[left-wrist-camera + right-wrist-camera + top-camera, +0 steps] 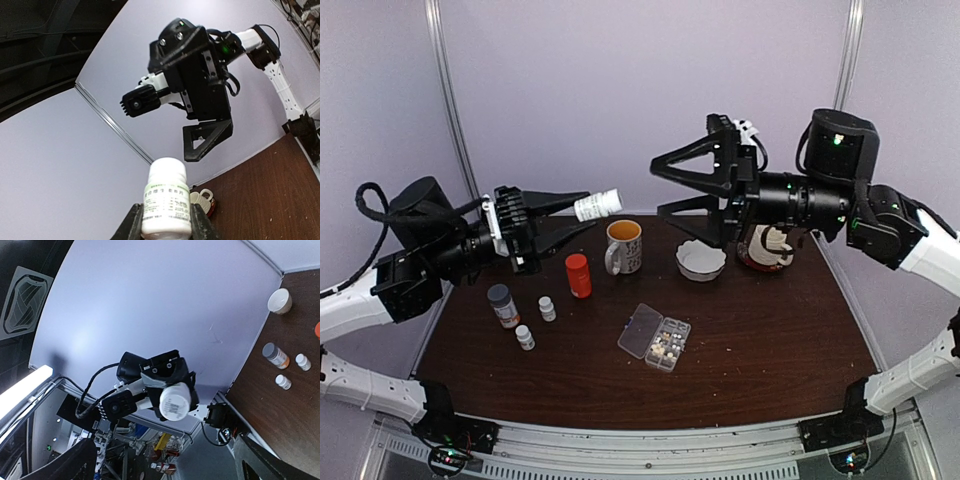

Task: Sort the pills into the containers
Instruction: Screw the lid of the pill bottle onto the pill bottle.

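Pills (667,347), whitish and tan, lie in the compartments of the box (638,332), which sits flat near the middle of the table (770,340). From above, its clear lid is folded open to the left. The long axis of each half runs front to back, tilted a little, with the far end to the right. Behind the box stand a mug (624,245) and a white bowl (701,261). To its left are an orange bottle (578,275), a grey-capped bottle (503,305) and two small bottles (547,308). The left gripper (588,211) is raised over the table's left rear and pinches a white bottle (599,205). This bottle lies on its side, long axis left to right, free end toward the right gripper (658,189). That gripper hangs in the air facing it, jaws spread wide with nothing between them.

From the left wrist, the white bottle stands out between the two fingers (131,224), label toward the lens. Its free end is aimed at the right arm beyond.

From the right wrist, its own fingers (75,460) sit at the two bottom corners, far apart. The white bottle shows end-on in the left gripper's pinch. Another white bowl, the grey-capped bottle and the small bottles stand on the table at the right edge.
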Available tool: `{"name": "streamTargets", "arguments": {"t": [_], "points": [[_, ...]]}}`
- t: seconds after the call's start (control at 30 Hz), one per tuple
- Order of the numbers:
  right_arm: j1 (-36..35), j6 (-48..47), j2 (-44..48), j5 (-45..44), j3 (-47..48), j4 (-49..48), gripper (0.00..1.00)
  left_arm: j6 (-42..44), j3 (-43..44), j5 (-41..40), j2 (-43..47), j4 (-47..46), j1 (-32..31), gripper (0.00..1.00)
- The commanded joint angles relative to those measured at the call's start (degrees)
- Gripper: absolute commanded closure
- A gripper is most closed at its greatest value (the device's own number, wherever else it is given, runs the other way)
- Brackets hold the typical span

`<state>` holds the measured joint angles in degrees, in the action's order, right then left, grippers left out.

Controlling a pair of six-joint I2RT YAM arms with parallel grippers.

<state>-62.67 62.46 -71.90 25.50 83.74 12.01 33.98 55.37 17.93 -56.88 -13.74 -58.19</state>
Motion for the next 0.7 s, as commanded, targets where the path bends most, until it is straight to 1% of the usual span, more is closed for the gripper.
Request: {"name": "streamTargets", "arguments": {"t": [0.0, 0.07, 0.17, 0.23, 0.33, 0.4, 0.5, 0.6, 0.67], "points": [[2.63, -14.04, 4.18, -2.1, -0.29, 7.33, 0.0, -12.59, -1.86, 0.64, 2.33, -7.15, -0.15, 1.0], [2.73, -23.69, 4.3, -2.68, 2.07, 11.56, 0.0, -17.06, -2.53, 0.47, 2.62, -8.64, -0.16, 1.0], [2.73, -37.37, 4.42, -7.43, 4.67, 16.83, 0.0, -24.37, -2.53, 0.73, 2.74, -9.73, -0.12, 1.0], [2.73, -44.67, 5.97, -11.44, 2.95, 15.39, 0.0, -29.28, -2.09, 0.85, 2.92, -10.13, -0.14, 1.0], [2.73, -53.48, 7.81, -12.81, 0.94, 11.43, 0.0, -36.71, -1.73, 2.04, 3.17, -11.16, -0.13, 1.0], [2.73, -60.34, 8.13, -9.84, 1.24, 10.11, 0.0, -41.17, -1.76, 2.58, 3.14, -12.04, -0.16, 1.0], [2.65, -71.59, 8.05, -3.98, 1.66, 10.93, 0.01, -47.77, -1.43, 4.17, 2.35, -12.16, -0.11, 1.0], [2.25, -81.4, 7.23, -4.43, 2.67, 14.15, 0.04, -55.09, -1.73, 7.13, 1.1, -13.04, -0.12, 1.0], [1.22, -88.03, 6.87, -5.43, 2.92, 16.2, 0.05, -61.24, -3.48, 9.55, 0.31, -16.35, -0.16, 1.0]]}}
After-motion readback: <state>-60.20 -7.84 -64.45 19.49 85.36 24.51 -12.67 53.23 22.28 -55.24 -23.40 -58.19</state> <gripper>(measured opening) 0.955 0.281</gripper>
